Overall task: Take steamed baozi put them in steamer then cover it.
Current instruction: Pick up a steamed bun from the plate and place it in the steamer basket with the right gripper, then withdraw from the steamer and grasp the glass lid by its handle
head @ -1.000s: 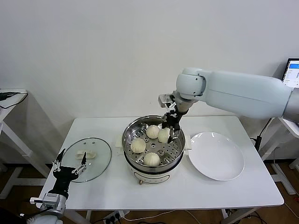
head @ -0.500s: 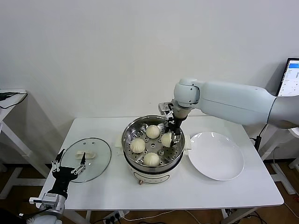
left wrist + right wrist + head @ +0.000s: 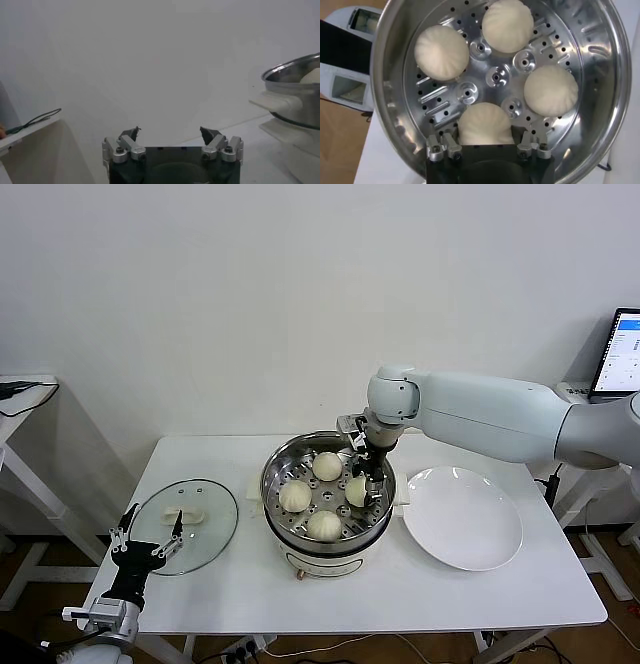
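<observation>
Your right gripper (image 3: 486, 145) is clenched on the fourth soft, squashable steamed baozi (image 3: 485, 124) inside the steamer (image 3: 375, 514) mid-table, so release gently; the left gripper (image 3: 148, 540), jaws spread at the table's left front corner, should take the fragile glass cover (image 3: 214, 523) by its handle.

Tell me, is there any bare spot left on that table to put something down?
Yes. The white plate right of the steamer is empty, and bare table runs along the near edge in front of both. The steamer tray is crowded: four baozi, the right gripper around one. The glass lid covers the left end, the left gripper beside it.
</observation>
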